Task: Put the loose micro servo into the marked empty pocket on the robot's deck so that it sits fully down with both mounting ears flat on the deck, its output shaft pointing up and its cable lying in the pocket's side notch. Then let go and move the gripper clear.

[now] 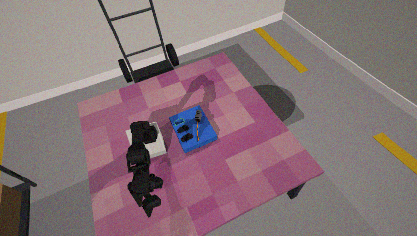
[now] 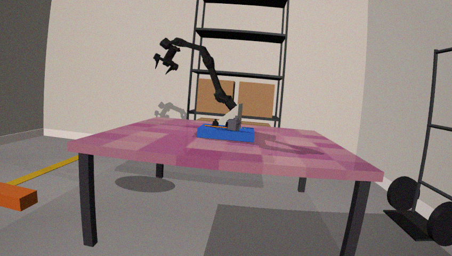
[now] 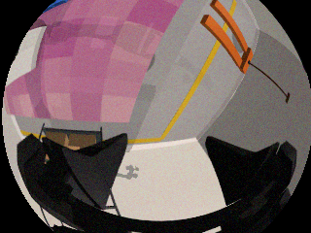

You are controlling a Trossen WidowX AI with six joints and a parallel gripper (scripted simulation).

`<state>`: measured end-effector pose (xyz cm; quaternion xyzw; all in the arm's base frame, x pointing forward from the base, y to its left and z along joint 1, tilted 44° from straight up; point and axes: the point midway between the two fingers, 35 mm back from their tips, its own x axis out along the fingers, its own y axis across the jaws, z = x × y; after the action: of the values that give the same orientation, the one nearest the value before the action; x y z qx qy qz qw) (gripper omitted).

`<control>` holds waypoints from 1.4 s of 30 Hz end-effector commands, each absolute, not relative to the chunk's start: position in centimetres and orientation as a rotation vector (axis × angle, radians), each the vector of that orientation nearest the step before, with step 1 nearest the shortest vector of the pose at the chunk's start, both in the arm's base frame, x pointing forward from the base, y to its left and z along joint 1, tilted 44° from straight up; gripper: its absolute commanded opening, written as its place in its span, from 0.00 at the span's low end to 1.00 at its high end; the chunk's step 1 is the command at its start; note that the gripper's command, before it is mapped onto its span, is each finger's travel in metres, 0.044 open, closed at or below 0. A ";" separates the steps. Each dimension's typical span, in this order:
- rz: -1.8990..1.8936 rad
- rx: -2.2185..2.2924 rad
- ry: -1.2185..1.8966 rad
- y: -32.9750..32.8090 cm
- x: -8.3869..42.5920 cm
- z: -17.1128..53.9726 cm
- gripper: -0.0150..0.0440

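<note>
Blue deck carries micro servo, far below your claw | claw wide open, empty | descend over servo body, jaws across its narrow sides, avoid cable.

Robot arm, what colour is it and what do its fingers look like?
The arm is black all over, built from slim jointed links. Its gripper has two dark fingers tapering to sharp points, like claws. No markings or loose cables show on it.

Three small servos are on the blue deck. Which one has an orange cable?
The grey servo at the deck's far corner; its orange cable trails across the deck. The two black servos show none.
</note>
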<state>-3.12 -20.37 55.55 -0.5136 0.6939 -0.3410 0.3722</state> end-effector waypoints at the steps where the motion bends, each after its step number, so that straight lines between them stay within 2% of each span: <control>1: -0.873 -1.318 1.772 -20.5 -3.0 55.5 0.98; 2: -0.875 -1.321 1.763 -20.6 -2.9 55.5 1.00; 14: -0.698 -1.260 1.527 -26.3 3.6 50.6 1.00; 21: -0.559 -1.213 1.426 -28.6 8.8 46.9 1.00; 28: -0.393 -1.159 1.356 -29.5 16.3 42.0 1.00; 36: -0.137 -1.066 1.351 -26.4 26.2 33.0 1.00; 42: 0.029 -1.014 1.400 -21.2 32.8 25.5 1.00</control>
<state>30.11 -23.96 29.08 -0.4547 0.6040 -0.0216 0.6542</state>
